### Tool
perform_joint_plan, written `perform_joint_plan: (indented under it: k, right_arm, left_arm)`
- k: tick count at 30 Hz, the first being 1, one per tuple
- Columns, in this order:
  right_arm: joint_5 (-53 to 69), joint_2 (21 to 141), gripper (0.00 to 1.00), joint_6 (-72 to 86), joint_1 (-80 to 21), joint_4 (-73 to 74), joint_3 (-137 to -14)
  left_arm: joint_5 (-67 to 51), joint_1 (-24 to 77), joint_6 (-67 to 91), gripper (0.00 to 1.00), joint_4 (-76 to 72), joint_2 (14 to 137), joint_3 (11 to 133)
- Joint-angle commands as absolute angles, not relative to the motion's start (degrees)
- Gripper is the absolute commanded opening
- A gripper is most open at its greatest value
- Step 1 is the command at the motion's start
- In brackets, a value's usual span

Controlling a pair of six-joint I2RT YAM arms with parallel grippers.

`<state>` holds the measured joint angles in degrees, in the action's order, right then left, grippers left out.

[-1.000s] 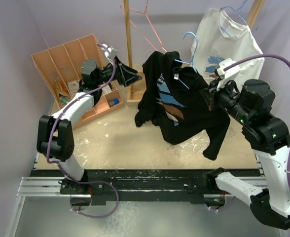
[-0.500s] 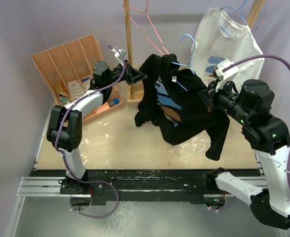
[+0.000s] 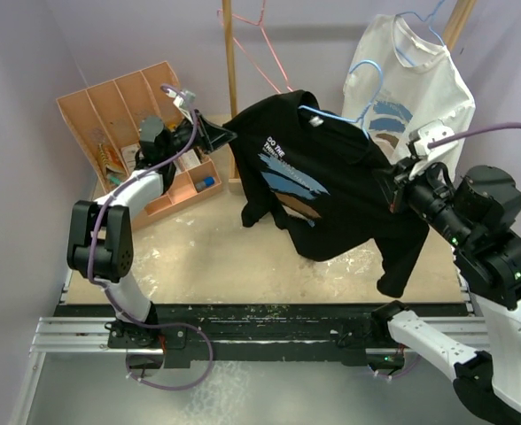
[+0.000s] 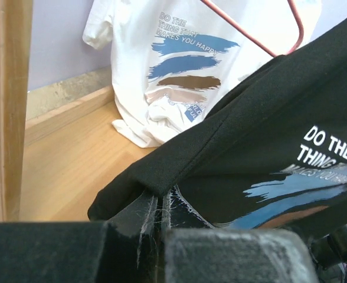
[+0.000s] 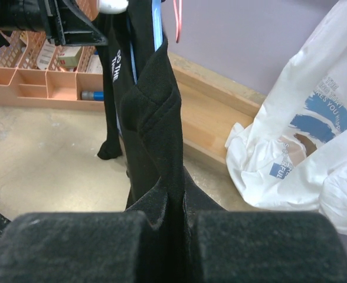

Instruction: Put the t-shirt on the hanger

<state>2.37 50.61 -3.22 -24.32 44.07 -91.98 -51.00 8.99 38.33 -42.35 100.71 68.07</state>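
The black t-shirt (image 3: 322, 177) with its light blue graphic hangs stretched out above the table between both grippers. My left gripper (image 3: 228, 135) is shut on a folded edge of the cloth at the t-shirt's left end; the left wrist view shows the fold pinched in the left gripper (image 4: 161, 203). On the other side, my right gripper (image 3: 395, 190) is shut on the cloth, which rises in a ridge from the right gripper (image 5: 174, 197). The light-blue hanger (image 3: 360, 80) has its hook above the collar, and its wire runs into the neck opening. The rest of the wire is hidden inside the t-shirt (image 5: 156, 130).
A white t-shirt (image 3: 411, 97) hangs at the back right, just behind my right wrist. A pink-red hanger (image 3: 260, 44) hangs on the wooden post (image 3: 230, 80). A wooden organizer (image 3: 128, 115) with small items leans at the back left, beside my left arm.
My left gripper has shut on the t-shirt's edge and pulled it left. The bunched shirt is now spread wide and lifted. My right arm has shifted right, still gripping.
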Motion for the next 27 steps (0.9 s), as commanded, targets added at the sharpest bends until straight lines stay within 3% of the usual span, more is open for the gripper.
perform_joint_plan:
  k: [1, 12, 13, 16, 18, 20, 27]
  right_arm:
    - [0.27, 48.63, 0.00, -3.10, -24.26, 37.94, -92.38]
    - [1.24, 49.81, 0.00, -2.80, -24.26, 35.35, -88.86]
    - [1.80, 50.09, 0.00, -2.94, -24.28, 35.21, -88.58]
    - [3.91, 51.40, 0.00, -3.76, -24.26, 36.01, -88.35]
    - [5.19, 52.40, 0.00, -4.51, -24.26, 36.85, -87.85]
    - [6.81, 52.83, 0.00, -5.25, -24.26, 37.08, -87.00]
    - [8.09, 52.69, 0.00, -5.53, -24.26, 36.13, -85.34]
  left_arm:
    - [-52.26, 8.53, 36.31, 0.00, -45.11, 95.67, 65.82]
    - [-54.07, 8.96, 31.98, 0.00, -40.50, 88.50, 60.12]
    - [-54.76, 8.96, 31.11, 0.07, -38.92, 87.73, 60.50]
    - [-57.58, 8.64, 27.14, 0.54, -33.20, 84.96, 63.44]
    - [-58.46, 8.15, 23.89, 0.71, -29.24, 82.72, 65.92]
    - [-58.43, 7.63, 20.20, 0.76, -25.20, 80.98, 69.16]
    - [-57.47, 7.56, 14.01, 0.77, -20.29, 82.47, 74.64]
